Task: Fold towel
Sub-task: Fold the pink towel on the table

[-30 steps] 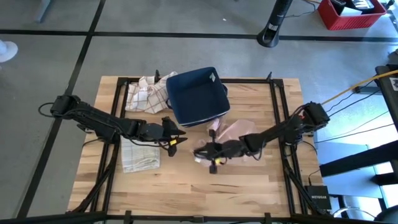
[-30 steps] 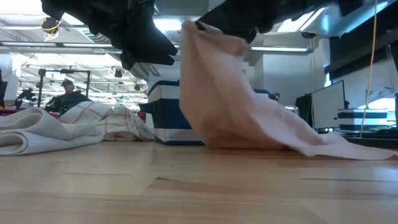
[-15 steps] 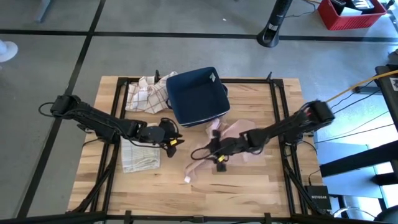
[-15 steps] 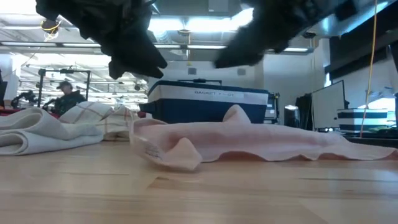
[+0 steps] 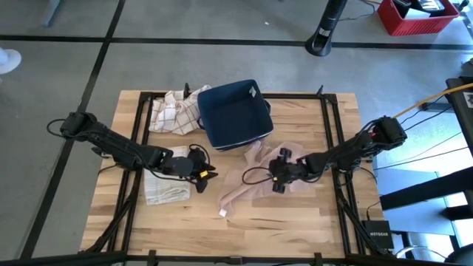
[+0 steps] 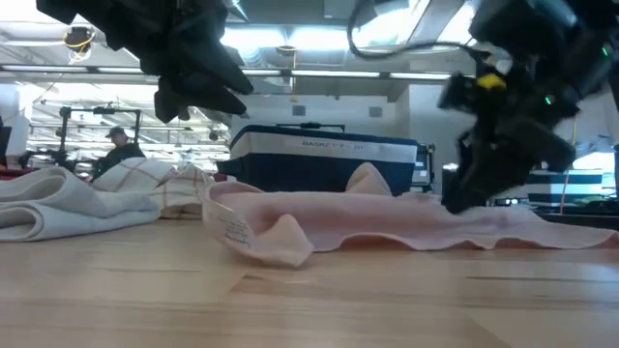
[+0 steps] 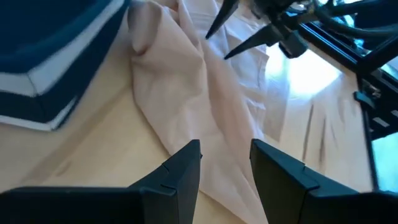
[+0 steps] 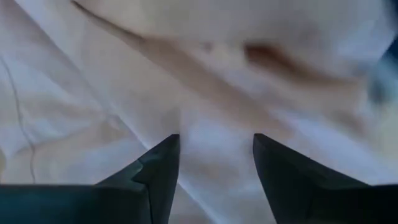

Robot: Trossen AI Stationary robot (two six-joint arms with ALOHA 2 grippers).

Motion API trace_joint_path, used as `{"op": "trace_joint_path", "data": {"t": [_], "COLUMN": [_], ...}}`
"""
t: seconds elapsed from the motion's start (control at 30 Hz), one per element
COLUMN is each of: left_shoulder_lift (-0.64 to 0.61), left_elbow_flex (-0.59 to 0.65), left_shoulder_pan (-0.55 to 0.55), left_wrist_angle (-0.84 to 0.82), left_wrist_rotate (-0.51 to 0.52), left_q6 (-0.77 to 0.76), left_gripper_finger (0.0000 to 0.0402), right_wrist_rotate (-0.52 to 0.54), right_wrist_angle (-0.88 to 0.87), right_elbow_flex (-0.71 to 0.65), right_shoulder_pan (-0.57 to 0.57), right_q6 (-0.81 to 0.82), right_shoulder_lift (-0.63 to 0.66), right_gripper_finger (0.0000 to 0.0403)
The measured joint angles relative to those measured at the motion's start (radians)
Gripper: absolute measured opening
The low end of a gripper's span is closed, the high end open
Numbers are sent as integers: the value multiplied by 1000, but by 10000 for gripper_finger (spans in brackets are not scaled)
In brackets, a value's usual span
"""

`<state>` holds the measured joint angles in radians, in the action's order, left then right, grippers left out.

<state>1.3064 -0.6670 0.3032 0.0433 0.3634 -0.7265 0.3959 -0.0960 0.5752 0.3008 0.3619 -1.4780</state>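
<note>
The pink towel [image 5: 247,188] lies spread and rumpled on the table's middle, a white label [image 5: 222,213] at its near corner. Its long body [image 6: 387,217] rests flat on the wood. My right gripper [image 5: 275,177] is open, fingers pointing down over the towel's right part [image 8: 186,81], close to the cloth [image 6: 464,198]. My left gripper [image 5: 205,176] is open and holds nothing. It hangs above the table [image 6: 208,92] left of the towel, which shows beyond its fingers [image 7: 224,149]. My right gripper stands open with its fingertips [image 6: 453,201] down at the towel's right part. Whether they touch the cloth I cannot tell.
A navy basket [image 5: 235,114] stands at the far middle, just behind the towel. A checked cloth [image 5: 174,111] lies crumpled to the basket's left. A folded white towel [image 5: 166,185] lies under my left arm. Bare wood [image 5: 295,222] lies along the near edge.
My right gripper has opened and let go of the towel, then drawn back toward the table's right edge and come down. The towel, which hung from it by one end, has fallen and now lies stretched out flat. My left gripper has drawn back slightly leftward.
</note>
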Motion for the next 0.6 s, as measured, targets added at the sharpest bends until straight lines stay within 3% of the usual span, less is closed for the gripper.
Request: {"op": "trace_joint_path", "data": {"t": [0.13,0.37,0.6], "left_shoulder_lift": [8,96,233], "left_elbow_flex": [0,0,0], "left_shoulder_pan": [27,46,47], "left_wrist_angle": [2,19,138], "left_wrist_rotate": [16,35,34], "left_q6": [-28,-76,-69], "left_gripper_finger": [133,133,133], "right_wrist_rotate": [-124,-185,-188], "right_wrist_angle": [108,260,643], "right_elbow_flex": [-86,-123,-122], "right_shoulder_pan": [18,155,257], "right_q6": [92,236,287], "right_shoulder_lift": [0,-14,-119], "right_gripper_finger": [193,180,179]}}
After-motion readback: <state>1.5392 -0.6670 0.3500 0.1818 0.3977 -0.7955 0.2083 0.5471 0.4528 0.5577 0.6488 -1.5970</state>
